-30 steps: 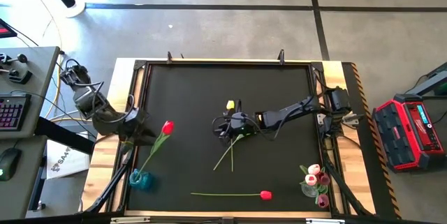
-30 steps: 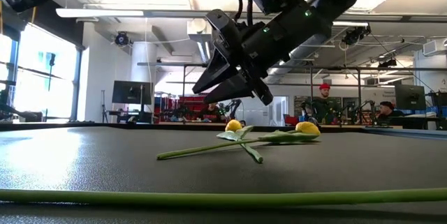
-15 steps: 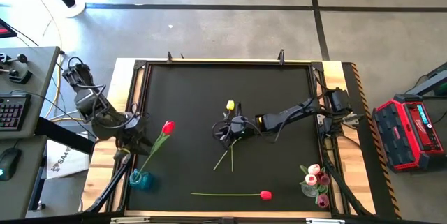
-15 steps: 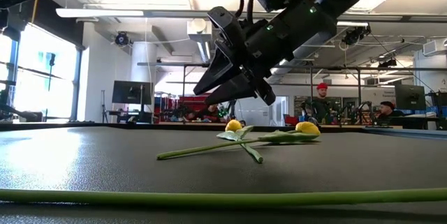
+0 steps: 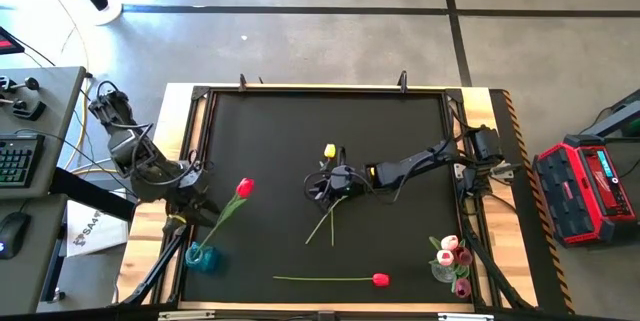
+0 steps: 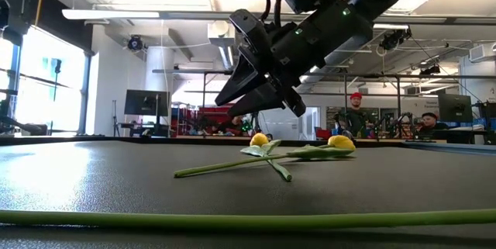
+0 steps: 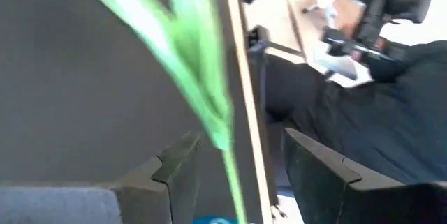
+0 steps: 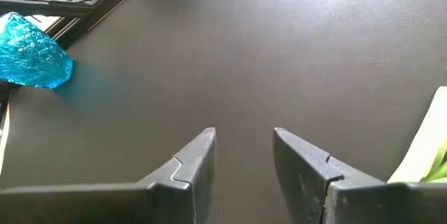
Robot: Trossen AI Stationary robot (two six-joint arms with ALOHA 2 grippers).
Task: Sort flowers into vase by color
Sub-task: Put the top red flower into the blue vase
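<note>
Right hand (image 5: 322, 187): spread, nothing gripped, hovering just over the crossed stems of the yellow tulips (image 5: 331, 209) at mid tabletop (image 5: 390, 131); dark tapered fingers (image 8: 198, 161) angled down toward the mat.
Left hand (image 5: 197, 204): at the left edge, fingers (image 7: 178, 168) parted with a green stem running between them; grip not evident, so released by the look of it.
Red tulip in vase (image 5: 243, 188): stem foot in the blue vase (image 5: 200, 257), leaning up and right.
Loose red tulip (image 5: 380, 280): flat near the front edge, stem pointing left.
Pink tulips (image 5: 452, 256): bunched in a clear vase at front right.
Step in hand: likely the left hand setting the red tulip more upright in the blue vase; best to keep the stem between the fingers, clear of the leaves, and move gently.
Materials: thin, flexible plastic stems, soft leaves (image 6: 262, 150), small smooth buds (image 6: 340, 143); matte black mat; crinkled foil-like blue vase (image 8: 31, 61).
</note>
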